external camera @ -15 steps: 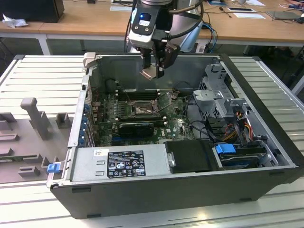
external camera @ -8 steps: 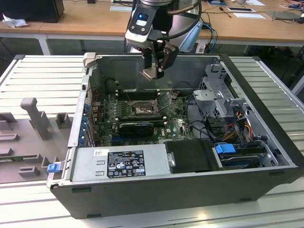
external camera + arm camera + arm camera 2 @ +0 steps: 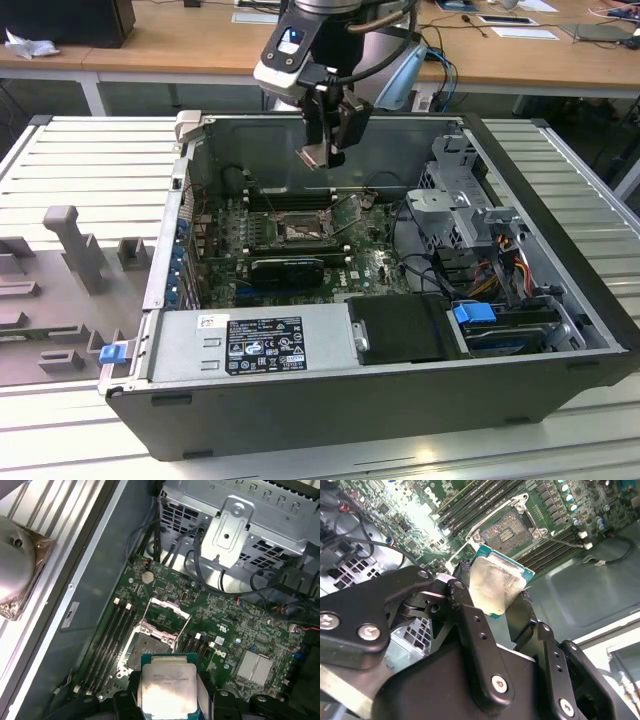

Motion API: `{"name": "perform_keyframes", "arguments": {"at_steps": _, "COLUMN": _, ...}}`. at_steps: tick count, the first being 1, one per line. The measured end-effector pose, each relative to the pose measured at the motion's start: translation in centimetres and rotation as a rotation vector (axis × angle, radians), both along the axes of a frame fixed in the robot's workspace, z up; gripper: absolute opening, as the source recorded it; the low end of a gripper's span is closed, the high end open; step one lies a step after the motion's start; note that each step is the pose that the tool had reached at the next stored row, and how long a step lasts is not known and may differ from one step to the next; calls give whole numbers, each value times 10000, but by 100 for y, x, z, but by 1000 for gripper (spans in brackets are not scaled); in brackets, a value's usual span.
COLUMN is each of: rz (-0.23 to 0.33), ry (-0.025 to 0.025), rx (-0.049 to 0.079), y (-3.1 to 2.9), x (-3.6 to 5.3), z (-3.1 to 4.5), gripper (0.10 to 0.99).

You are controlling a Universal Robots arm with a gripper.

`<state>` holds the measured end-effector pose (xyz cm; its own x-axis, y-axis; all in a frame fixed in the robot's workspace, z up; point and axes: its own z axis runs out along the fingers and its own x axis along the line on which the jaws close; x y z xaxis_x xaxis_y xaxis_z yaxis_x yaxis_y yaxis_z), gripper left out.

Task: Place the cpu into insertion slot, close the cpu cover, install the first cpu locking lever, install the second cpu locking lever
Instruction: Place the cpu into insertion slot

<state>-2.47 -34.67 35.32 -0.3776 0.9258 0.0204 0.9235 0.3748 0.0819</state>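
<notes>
Cpu (image 3: 497,585), a small flat square chip with a pale silver metal top, is pinched by two edges in the black metal gripper (image 3: 495,589). Its fingers are closed only as far as the chip is wide. In the exterior view it hangs in the air above the open grey computer case (image 3: 300,400), over the far part of the green board (image 3: 225,625).

The insertion slot (image 3: 147,647), a square dark socket with a metal frame, lies bare below the chip. The cpu cover (image 3: 171,606), a thin grey metal frame with a window in it, looks flipped up beside the socket, though its edge is hard to make out.

I think this step needs care. The chip should be flat, its corners lined up with the socket, and go straight down without sliding, so the tiny pins do not bend. The raised cover is the closest thing to bump.

Long black memory slots (image 3: 112,640) run on both sides of the socket. A long black graphics card (image 3: 287,268) sits nearer. Black cables (image 3: 150,535) and a grey metal drive cage (image 3: 235,525) are at the exterior view's right, well apart.
</notes>
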Motion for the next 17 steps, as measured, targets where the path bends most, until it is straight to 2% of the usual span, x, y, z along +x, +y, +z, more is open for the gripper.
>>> {"name": "perform_keyframes", "arguments": {"at_steps": 12, "rz": -1590, "ry": 0, "rx": 0, "y": 0, "x": 0, "z": -20, "gripper": 529}}
{"name": "perform_keyframes", "arguments": {"at_steps": 17, "rz": -2611, "ry": 0, "rx": 0, "y": 0, "x": 0, "z": -32, "gripper": 529}}
